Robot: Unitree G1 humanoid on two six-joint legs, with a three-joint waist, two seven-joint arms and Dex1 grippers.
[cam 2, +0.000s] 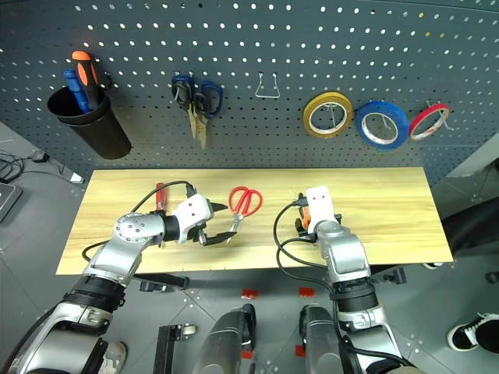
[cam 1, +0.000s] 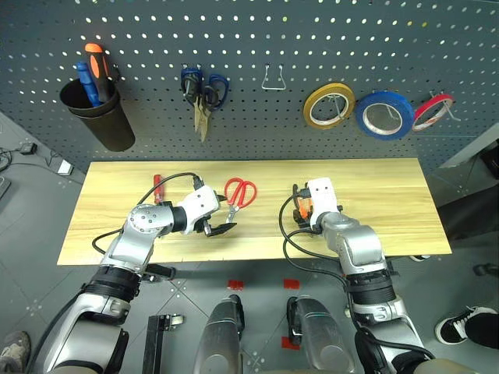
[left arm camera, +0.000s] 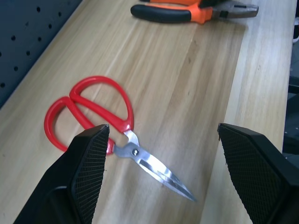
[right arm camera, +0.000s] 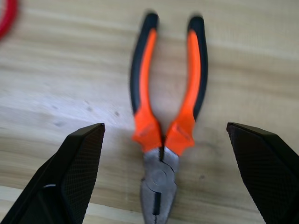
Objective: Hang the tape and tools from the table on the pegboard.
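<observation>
The blue tape [cam 1: 384,114] hangs on a hook of the dark pegboard [cam 1: 257,31]. On the wooden table [cam 1: 390,202] lie the red-handled scissors [left arm camera: 93,109], the orange-and-black pliers [right arm camera: 166,107] and a slim red-handled screwdriver [cam 1: 157,187]. My left gripper [left arm camera: 162,126] is open just above the scissors' blades, its fingers on either side of the pivot and touching nothing. My right gripper [right arm camera: 163,126] is open over the pliers, its fingers wide of the handles near the joint. From the head views the right hand covers most of the pliers.
On the pegboard hang a black cup [cam 1: 105,117] with orange and blue screwdrivers, blue-handled scissors [cam 1: 204,89], a bare metal hook [cam 1: 273,78], a yellow roll [cam 1: 328,105] and a red roll [cam 1: 433,111]. A person's shoe [cam 1: 466,323] stands on the floor at the right.
</observation>
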